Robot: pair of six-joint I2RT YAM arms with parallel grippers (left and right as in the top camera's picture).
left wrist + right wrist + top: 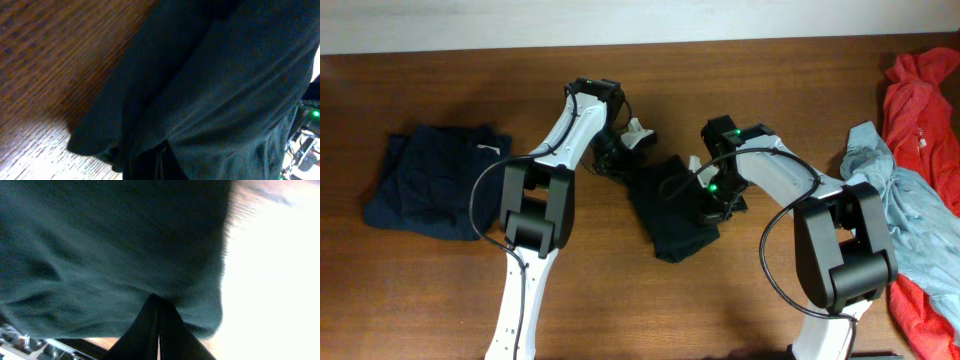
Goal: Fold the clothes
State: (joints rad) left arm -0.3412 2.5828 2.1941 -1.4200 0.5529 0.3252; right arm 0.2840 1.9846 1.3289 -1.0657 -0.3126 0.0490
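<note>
A dark green-black garment [670, 208] lies crumpled in the middle of the wooden table. My left gripper [623, 157] is at its upper left edge. In the left wrist view the fingers [160, 162] are closed together with the dark cloth [225, 85] bunched around them. My right gripper [713, 203] is at the garment's right edge. In the right wrist view its fingers [159, 327] are shut on a fold of the cloth [110, 255], which hangs in front of the camera.
A folded navy garment [432, 182] lies at the left of the table. A pile of red [923, 95] and light-blue [910, 215] clothes lies along the right edge. The table's far edge meets a white wall [520, 25].
</note>
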